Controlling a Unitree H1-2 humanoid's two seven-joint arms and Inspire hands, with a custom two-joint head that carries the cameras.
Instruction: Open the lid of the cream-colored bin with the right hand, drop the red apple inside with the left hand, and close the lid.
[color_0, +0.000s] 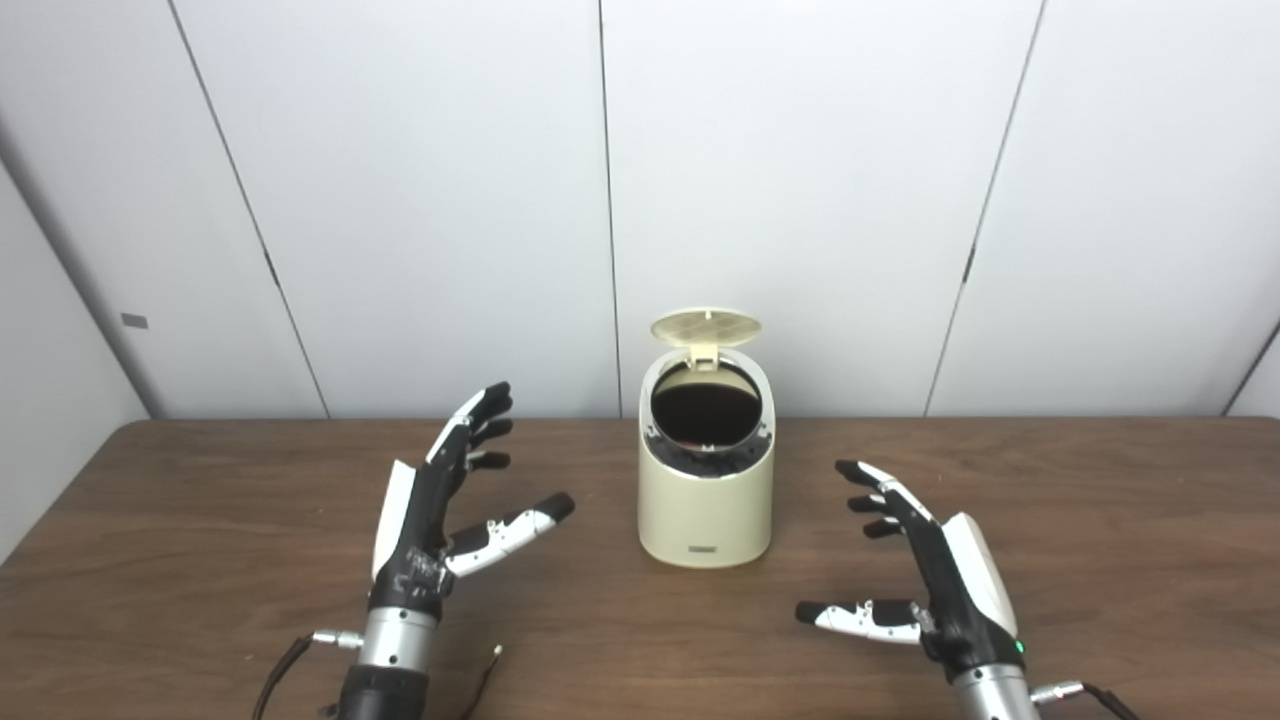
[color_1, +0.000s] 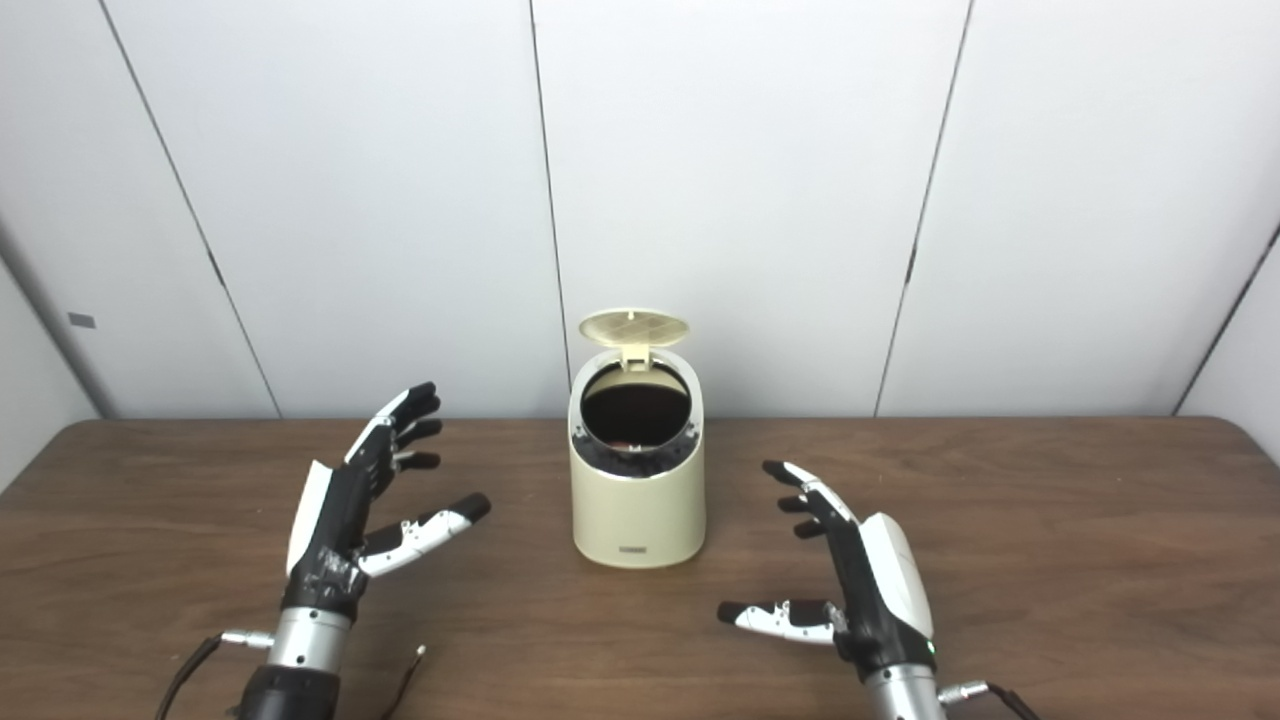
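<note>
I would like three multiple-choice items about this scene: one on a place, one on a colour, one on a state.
1. Where does the bin stand?
A. between the two hands
B. left of both hands
C. at the table's right end

2. What colour is the bin?
A. blue
B. cream
C. black

3. How is the lid?
A. shut
B. lying on the table
C. up, open

Key: 1 A, the left hand is on one side and the right hand on the other. 2 B, its wall is cream. 3 C, the lid stands up behind the dark opening.
</note>
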